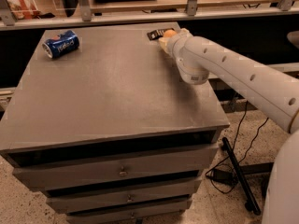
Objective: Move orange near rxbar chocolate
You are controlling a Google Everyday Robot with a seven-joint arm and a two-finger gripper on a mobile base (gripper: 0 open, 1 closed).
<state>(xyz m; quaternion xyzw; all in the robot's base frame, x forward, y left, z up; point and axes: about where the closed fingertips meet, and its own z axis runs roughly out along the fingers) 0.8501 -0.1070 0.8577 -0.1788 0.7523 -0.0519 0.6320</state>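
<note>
In the upper middle of the frame, at the far edge of the table, the orange sits just right of the rxbar chocolate, a dark flat packet lying on the tabletop. The two are so close that I cannot tell whether they touch. The end effector is at the orange's near side, right up against it, at the tip of the white arm that reaches in from the lower right. The wrist hides most of it, so I cannot tell whether it is apart, together or clamped on the fruit. A blue Pepsi can lies on its side well apart, at the upper left of the table. The orange looks light, firm and smooth-skinned. Being round, it would likely roll if let go off-centre or nudged, and the table's far edge is close behind it. The safest hold is probably across its widest part, with moderate squeeze. Judged from how things lie, the orange is already near the bar.
</note>
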